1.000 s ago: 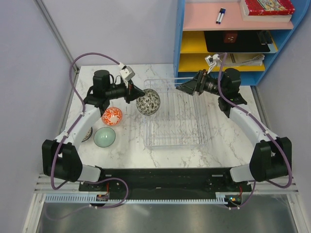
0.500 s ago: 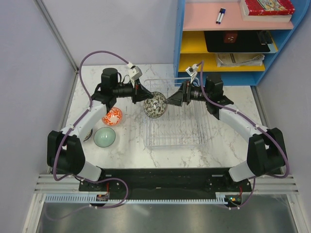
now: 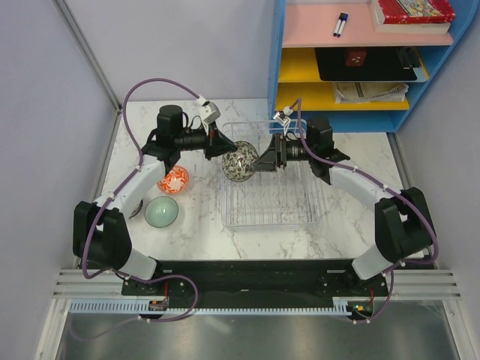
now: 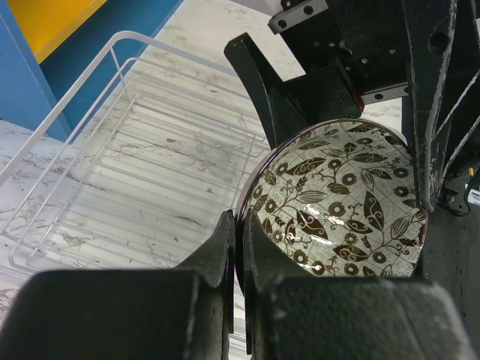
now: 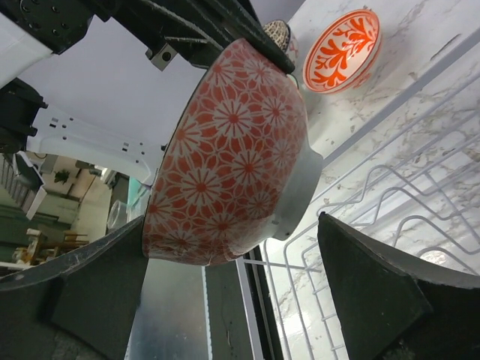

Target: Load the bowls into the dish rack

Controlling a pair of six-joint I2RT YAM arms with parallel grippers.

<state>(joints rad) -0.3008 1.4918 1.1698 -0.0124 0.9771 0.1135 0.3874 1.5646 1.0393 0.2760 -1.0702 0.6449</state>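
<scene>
My left gripper (image 4: 240, 232) is shut on the rim of a bowl (image 4: 345, 195) with a brown leaf pattern inside. It holds the bowl tilted on its side above the back left part of the dish rack (image 3: 274, 202). From the right wrist view the bowl's outside (image 5: 232, 150) shows red flowers and a white foot. My right gripper (image 5: 232, 255) is open, one finger on each side of that bowl, with a gap at the foot side. From above, the left gripper (image 3: 227, 148) and right gripper (image 3: 259, 159) meet at the bowl (image 3: 240, 162).
A red patterned bowl (image 3: 173, 180) and a pale green bowl (image 3: 161, 211) sit on the marble table left of the rack. Another bowl (image 3: 135, 208) is partly hidden under the left arm. A blue shelf unit (image 3: 360, 60) stands at the back right.
The left arm carried the bowl rightward over the rack. The right arm swung left and its open jaws now straddle the bowl.
</scene>
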